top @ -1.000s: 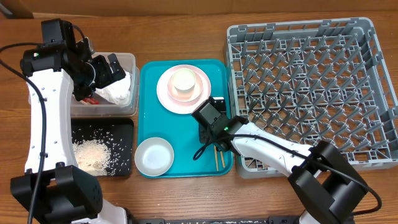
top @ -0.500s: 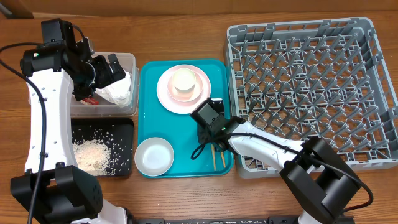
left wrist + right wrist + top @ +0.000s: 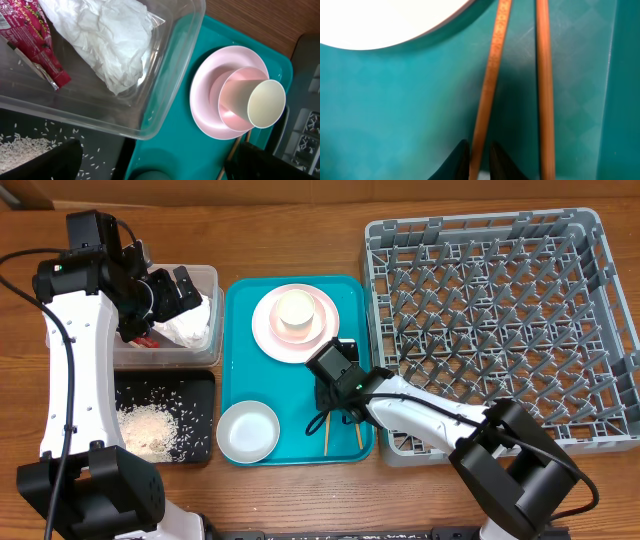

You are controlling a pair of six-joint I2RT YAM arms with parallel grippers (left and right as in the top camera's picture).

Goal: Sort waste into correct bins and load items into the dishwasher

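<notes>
Down on the teal tray (image 3: 240, 360), in its corner by the dish rack (image 3: 500, 320): pinching just one chopstick (image 3: 487, 85) of the two chopsticks (image 3: 326, 436) between the nearly pressed-together tips of the right gripper (image 3: 479, 160), leaving the other just outside the grip. Expect thin, light, stiff wood — slick on plastic, apt to roll or swivel if caught near one end. Better to take both together, toward mid-length. Beyond the tray's opposite side, over the clear tub (image 3: 205, 275) — holding nothing in the left gripper (image 3: 175, 288), spread wide.

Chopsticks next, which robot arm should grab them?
Right. The right gripper is down on the teal tray, fingers either side of one of the chopsticks. The left gripper hangs open over the clear tub, away from them.
</notes>
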